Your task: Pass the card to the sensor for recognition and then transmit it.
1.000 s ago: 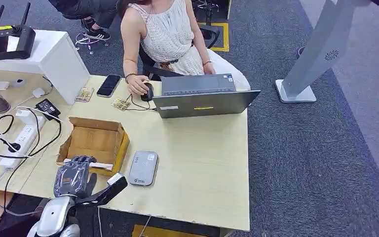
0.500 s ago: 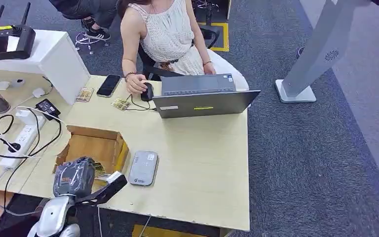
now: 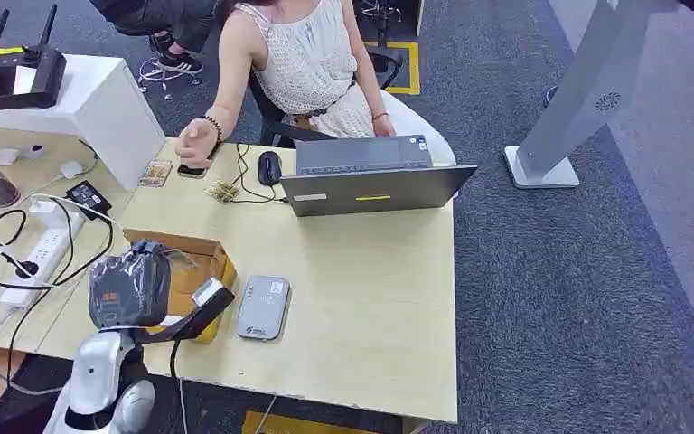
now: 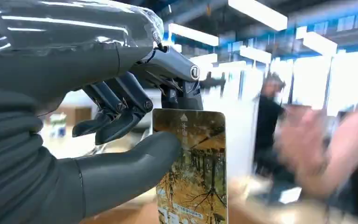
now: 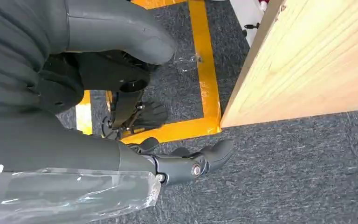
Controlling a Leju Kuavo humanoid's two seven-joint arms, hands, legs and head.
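My left hand point(image 3: 130, 286) is raised over the open cardboard box point(image 3: 206, 260) near the table's front left. In the left wrist view the left hand point(image 4: 98, 88) pinches a card point(image 4: 192, 172) printed with yellow autumn trees, thumb against its face and dark fingers behind its upper edge. The grey card sensor point(image 3: 263, 307) lies flat on the table just right of the box and of my hand. My right hand point(image 5: 121, 154) hangs beside the wooden table's side above the carpet, fingers loose and holding nothing.
A person sits at the far side behind a laptop point(image 3: 372, 186), with one hand raised above a phone point(image 3: 193, 148). A mouse point(image 3: 270, 167), loose cards point(image 3: 221, 191), a power strip point(image 3: 41, 258) with cables and a white box point(image 3: 99, 108) lie left and behind.
My left hand has lifted up out of the cardboard box with the card. The person's hand has moved from the mouse to above the phone.
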